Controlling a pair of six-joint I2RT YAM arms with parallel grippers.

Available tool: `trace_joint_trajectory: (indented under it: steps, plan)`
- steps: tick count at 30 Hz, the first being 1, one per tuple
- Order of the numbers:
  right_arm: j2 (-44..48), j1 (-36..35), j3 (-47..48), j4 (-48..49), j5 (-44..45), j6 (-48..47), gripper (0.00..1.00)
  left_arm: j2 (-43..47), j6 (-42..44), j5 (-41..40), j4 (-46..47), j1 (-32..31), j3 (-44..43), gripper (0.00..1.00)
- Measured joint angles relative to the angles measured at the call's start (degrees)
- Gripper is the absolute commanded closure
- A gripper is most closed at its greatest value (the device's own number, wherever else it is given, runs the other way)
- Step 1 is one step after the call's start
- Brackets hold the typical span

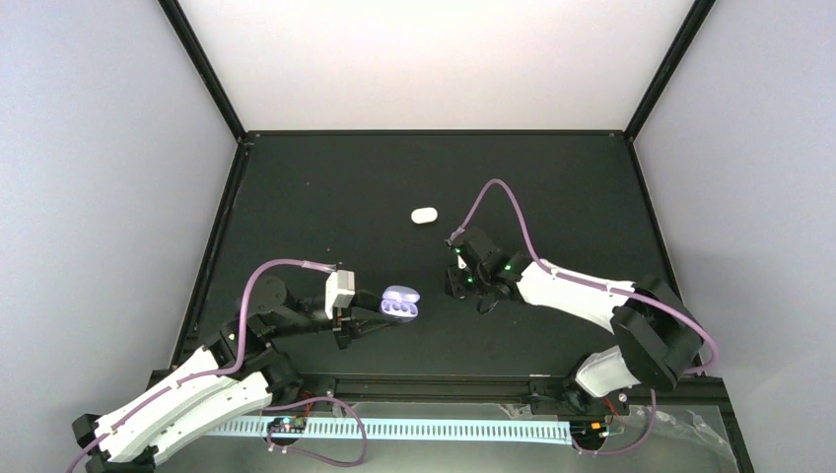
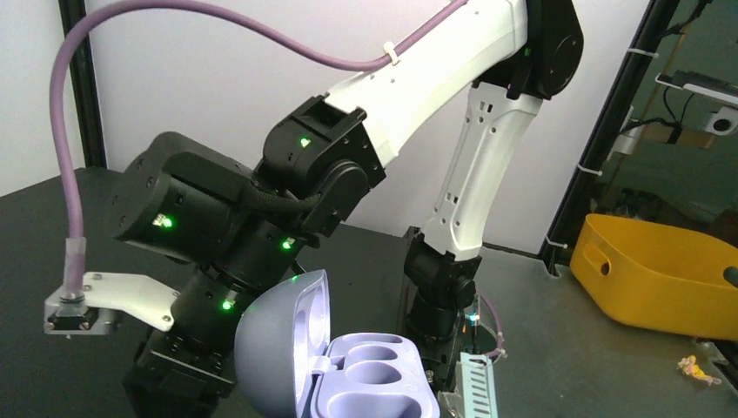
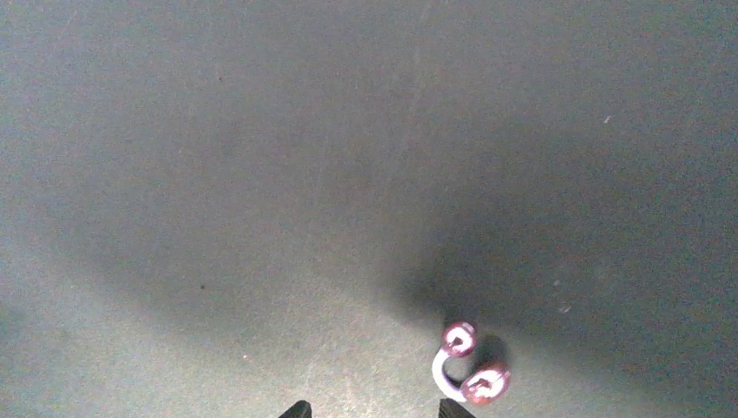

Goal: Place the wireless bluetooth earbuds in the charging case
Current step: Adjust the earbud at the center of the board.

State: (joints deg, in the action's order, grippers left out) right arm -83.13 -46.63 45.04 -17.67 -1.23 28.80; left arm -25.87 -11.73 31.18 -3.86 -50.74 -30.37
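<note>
While pitched straight down, right hand (image 1: pixel 461 282) faces table (image 1: pixel 335 197).

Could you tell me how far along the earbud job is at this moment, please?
Done: the purple case sits open by the left gripper, and both of its wells are empty. In hand: the right gripper is open, with a purple earbud lying ungripped on the table just beyond its fingertips. Left: picking up and seating every bud. The white case is shut.
</note>
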Motion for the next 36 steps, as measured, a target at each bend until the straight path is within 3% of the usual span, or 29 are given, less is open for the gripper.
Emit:
trace_joint_trajectory:
  steps: [12,28,36]
  plan:
    - [-7.08,1.33,3.15,-1.90,2.36,-6.16,0.52,0.28,-0.04,-0.02,-0.07,0.00,0.00,0.99]
    - [-8.37,0.92,3.34,-2.05,-1.86,-6.86,0.56,0.46,-0.04,-0.09,-0.35,0.00,0.00,0.98]
    - [-6.91,-0.24,5.27,-5.11,2.21,-6.38,0.56,0.46,-0.04,-0.09,-0.35,0.00,0.00,0.98]
